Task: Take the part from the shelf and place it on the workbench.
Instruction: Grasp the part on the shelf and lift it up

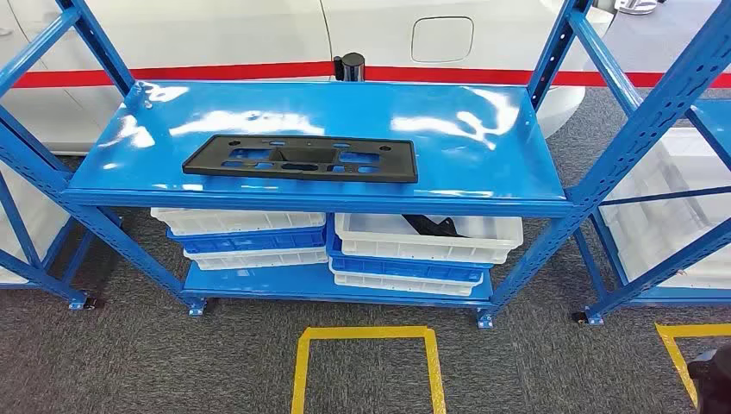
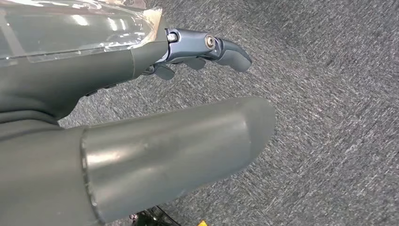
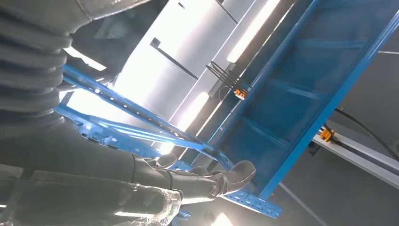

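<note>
The part [image 1: 300, 159] is a flat black plastic plate with several cut-outs. It lies on the top board of the blue shelf [image 1: 465, 129], left of the middle and near the front edge. My left hand [image 2: 94, 70] hangs over grey carpet, its thumb [image 2: 179, 150] and dark fingers [image 2: 221, 49] stretched out with nothing in them. My right hand [image 3: 188, 181] is raised beside blue shelf posts, fingers apart and holding nothing; it shows as a dark shape [image 1: 714, 379] in the head view's bottom right corner. Both hands are well away from the part.
White and blue bins [image 1: 427, 237] are stacked on the lower board, one holding a black item. A second blue rack with white bins [image 1: 681, 198] stands to the right. Yellow tape [image 1: 366, 362] marks a square on the carpet in front. A white car [image 1: 388, 34] is behind.
</note>
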`<state>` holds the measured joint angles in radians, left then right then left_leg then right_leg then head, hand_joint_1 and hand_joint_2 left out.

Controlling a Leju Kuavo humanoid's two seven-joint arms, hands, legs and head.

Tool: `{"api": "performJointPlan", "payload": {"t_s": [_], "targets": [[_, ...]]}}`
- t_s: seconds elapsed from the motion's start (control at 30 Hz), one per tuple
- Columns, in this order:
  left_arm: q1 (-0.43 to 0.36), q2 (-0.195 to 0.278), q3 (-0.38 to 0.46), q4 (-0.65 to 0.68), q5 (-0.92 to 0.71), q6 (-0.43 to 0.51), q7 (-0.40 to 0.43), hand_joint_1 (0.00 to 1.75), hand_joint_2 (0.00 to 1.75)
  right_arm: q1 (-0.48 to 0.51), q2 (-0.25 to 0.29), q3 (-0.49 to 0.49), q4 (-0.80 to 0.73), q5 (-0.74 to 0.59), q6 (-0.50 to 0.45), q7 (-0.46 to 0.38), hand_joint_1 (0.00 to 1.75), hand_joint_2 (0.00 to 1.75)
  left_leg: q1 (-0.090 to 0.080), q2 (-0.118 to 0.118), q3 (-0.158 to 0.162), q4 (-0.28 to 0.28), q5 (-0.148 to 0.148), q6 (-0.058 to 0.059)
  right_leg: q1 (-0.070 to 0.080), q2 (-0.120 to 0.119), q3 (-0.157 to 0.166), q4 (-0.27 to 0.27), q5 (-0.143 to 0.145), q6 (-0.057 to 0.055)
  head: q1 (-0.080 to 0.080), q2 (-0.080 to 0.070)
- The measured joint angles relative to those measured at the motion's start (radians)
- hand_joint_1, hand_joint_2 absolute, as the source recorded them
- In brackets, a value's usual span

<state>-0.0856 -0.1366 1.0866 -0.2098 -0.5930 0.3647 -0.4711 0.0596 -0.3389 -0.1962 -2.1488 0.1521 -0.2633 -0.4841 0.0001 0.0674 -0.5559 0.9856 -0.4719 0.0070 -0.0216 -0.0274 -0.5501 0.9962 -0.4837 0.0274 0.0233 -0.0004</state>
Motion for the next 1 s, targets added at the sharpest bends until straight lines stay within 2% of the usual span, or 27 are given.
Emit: {"api": "performJointPlan", "payload": {"t_s": [0.2,0.4,0.6,0.7,0.83,1.0], "targets": [[0.0,-0.001,-0.008,0.0,-0.033,0.007,0.014,0.0,0.0,-0.004,0.006,0.08,0.008,0.107,-0.053,0.001,0.0,1.75,0.0,-0.001,0.0,0.0,0.0,0.0,0.0,0.0,0.0,0.0,0.0,0.0,0.0,0.0],[-0.002,-0.006,-0.032,0.0,-0.071,0.008,0.025,0.0,0.0,-0.036,0.022,0.243,0.048,0.298,-0.074,0.055,0.0,1.75,0.0,0.0,-0.001,0.0,0.0,0.0,0.001,0.0,0.001,0.0,0.0,0.0,0.0,0.0],[-0.028,-0.015,-0.065,0.0,-0.118,0.004,0.044,0.0,0.0,-0.217,0.085,0.453,0.229,0.47,-0.039,0.222,0.0,1.75,0.0,0.001,0.001,0.0,0.002,0.001,0.001,0.0,0.002,0.0,0.001,0.0,0.0,0.0],[-0.042,-0.018,-0.085,0.0,-0.139,-0.004,0.056,0.0,0.0,-0.331,0.127,0.533,0.355,0.494,-0.012,0.312,0.0,1.75,0.0,0.0,0.001,0.0,0.004,0.001,0.001,0.0,0.002,0.001,0.001,0.0,0.0,0.0],[-0.057,-0.018,-0.114,0.0,-0.166,-0.018,0.073,0.0,0.0,-0.455,0.172,0.588,0.519,0.517,0.017,0.383,0.0,1.75,0.0,0.0,0.001,0.0,0.004,0.001,0.001,-0.001,0.002,0.001,0.001,0.001,0.0,0.0],[-0.074,-0.019,-0.149,0.0,-0.191,-0.024,0.092,0.0,0.0,-0.563,0.215,0.615,0.703,0.587,0.037,0.438,0.0,1.75,0.0,-0.001,0.0,0.001,0.004,0.001,0.001,-0.002,0.001,0.001,0.001,0.001,0.0,0.0]]}}
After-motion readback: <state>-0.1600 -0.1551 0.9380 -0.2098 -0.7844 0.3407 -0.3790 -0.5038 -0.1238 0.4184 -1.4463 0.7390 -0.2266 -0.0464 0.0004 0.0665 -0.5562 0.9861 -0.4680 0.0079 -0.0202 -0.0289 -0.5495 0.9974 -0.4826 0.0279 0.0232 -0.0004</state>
